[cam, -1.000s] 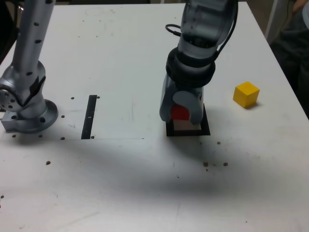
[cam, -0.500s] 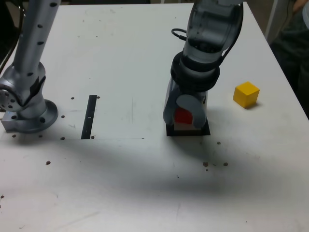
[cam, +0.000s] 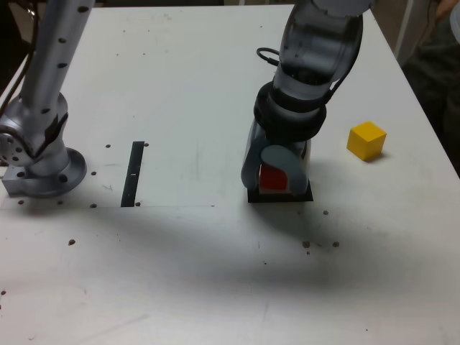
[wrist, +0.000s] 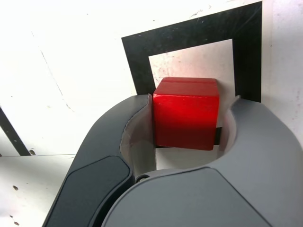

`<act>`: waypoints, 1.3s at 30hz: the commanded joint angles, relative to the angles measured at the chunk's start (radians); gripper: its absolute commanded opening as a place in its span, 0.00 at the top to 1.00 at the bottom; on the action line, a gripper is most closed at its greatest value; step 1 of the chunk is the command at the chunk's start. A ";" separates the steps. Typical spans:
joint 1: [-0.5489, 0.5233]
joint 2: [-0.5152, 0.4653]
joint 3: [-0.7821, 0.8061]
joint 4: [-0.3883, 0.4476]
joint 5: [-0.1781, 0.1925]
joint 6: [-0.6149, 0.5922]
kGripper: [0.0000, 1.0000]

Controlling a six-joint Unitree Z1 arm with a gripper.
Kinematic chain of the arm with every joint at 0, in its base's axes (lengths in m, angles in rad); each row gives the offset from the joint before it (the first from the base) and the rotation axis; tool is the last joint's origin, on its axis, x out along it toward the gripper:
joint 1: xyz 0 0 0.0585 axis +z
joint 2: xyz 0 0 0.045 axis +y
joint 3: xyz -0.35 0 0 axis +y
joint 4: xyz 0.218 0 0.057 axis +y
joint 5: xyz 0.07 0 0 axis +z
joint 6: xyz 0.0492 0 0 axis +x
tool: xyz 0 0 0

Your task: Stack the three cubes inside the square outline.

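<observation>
Exterior view high, looking down across the table (cam: 180, 72), wrist view close, straight down, both sharing the square outline (cam: 253, 196).

Red cube (wrist: 185, 112): matte, upright, positioned over the white centre of the square outline (wrist: 137, 61), a thick black frame flat on the table. Yellow cube (cam: 366, 140): resting alone on the tabletop, well apart toward the exterior view's right.
</observation>
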 commanded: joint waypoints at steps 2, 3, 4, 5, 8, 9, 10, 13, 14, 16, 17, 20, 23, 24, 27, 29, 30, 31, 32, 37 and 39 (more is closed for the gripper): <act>0.001 -0.035 0.004 0.009 0.009 0.004 0.05; 0.001 -0.043 0.005 0.011 0.013 0.004 0.03; 0.001 -0.050 0.006 0.014 0.018 0.004 0.01; 0.001 -0.058 0.006 0.017 0.024 0.004 0.01; 0.001 -0.081 -0.006 0.030 0.056 0.009 0.00; 0.001 -0.088 -0.016 0.035 0.070 0.017 0.00; 0.001 -0.093 -0.030 0.040 0.085 0.031 0.00; 0.002 -0.098 -0.102 0.064 0.129 0.114 0.00; 0.002 -0.094 -0.129 0.072 0.138 0.148 0.00; 0.003 -0.085 -0.183 0.091 0.151 0.220 0.00; 0.004 -0.081 -0.207 0.101 0.156 0.256 0.00; 0.005 -0.074 -0.268 0.129 0.163 0.359 0.00; 0.005 -0.068 -0.323 0.157 0.166 0.458 0.00; 0.005 -0.062 -0.345 0.169 0.168 0.491 0.00; 0.007 -0.027 -0.419 0.213 0.181 0.584 0.00; 0.010 0.009 -0.470 0.244 0.194 0.638 0.01; 0.014 0.035 -0.502 0.262 0.201 0.672 0.01; 0.017 0.056 -0.525 0.272 0.206 0.697 0.01; 0.021 0.076 -0.545 0.281 0.210 0.721 0.01; 0.062 0.162 -0.613 0.295 0.215 0.827 0.00; 0.085 0.189 -0.625 0.294 0.216 0.859 0.00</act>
